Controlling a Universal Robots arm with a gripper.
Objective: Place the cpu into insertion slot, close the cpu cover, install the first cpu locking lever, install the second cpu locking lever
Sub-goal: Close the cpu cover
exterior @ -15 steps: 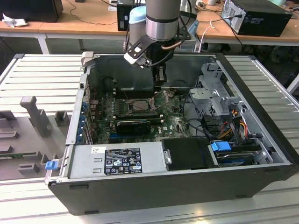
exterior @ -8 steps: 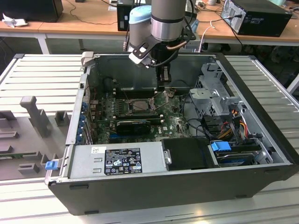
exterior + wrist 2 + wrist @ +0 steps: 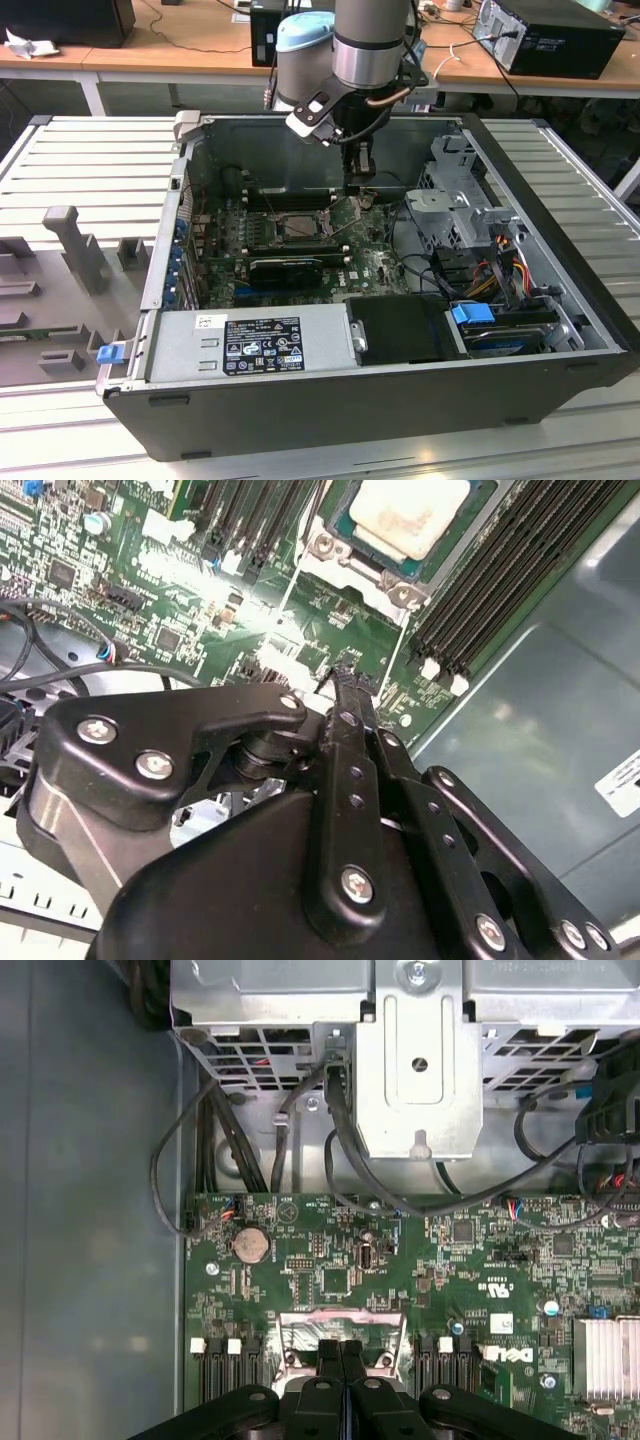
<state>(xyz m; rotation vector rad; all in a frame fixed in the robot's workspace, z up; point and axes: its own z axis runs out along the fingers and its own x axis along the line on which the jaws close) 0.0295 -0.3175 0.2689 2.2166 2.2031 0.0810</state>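
In the exterior view, one open black tower computer case (image 3: 330, 400) lying on its side on a ribbed grey metal table (image 3: 90, 160); reaching down into it, one grey-and-blue robot arm (image 3: 365, 45) with one black two-finger gripper (image 3: 358, 180); hangs low over the green circuit board (image 3: 375, 265), just beside the small square dark-framed insertion slot (image 3: 300, 222); next to the slot, one long black card (image 3: 290, 268); nearer the camera, one silver box-shaped power supply (image 3: 250, 340); at the exterior view's right, one silver metal drive cage (image 3: 455, 195) above a bundle of coloured cables (image 3: 500, 262); fingers too small here to judge.

In the second wrist view, the pale silver-beige square cpu (image 3: 405, 515) seated in the slot, partly cut off at the picture's edge; beside it the thin silver cpu cover (image 3: 345, 560), standing open; long black memory slots (image 3: 500, 570) flanking both sides; fingers (image 3: 345, 740) pressed together, gripping nothing visible, tips over bare board just beside the cover; black linkage hides the board behind.

In the first wrist view, two fingertips (image 3: 325, 1355) meeting with no gap, touching or just above the cover's silver edge, cannot tell which; most of the slot hidden under them; one round silver coin battery (image 3: 250, 1245); one finned silver heat sink (image 3: 605, 1360), cut off; several black cables (image 3: 333, 1130) draped from the cage across the board.
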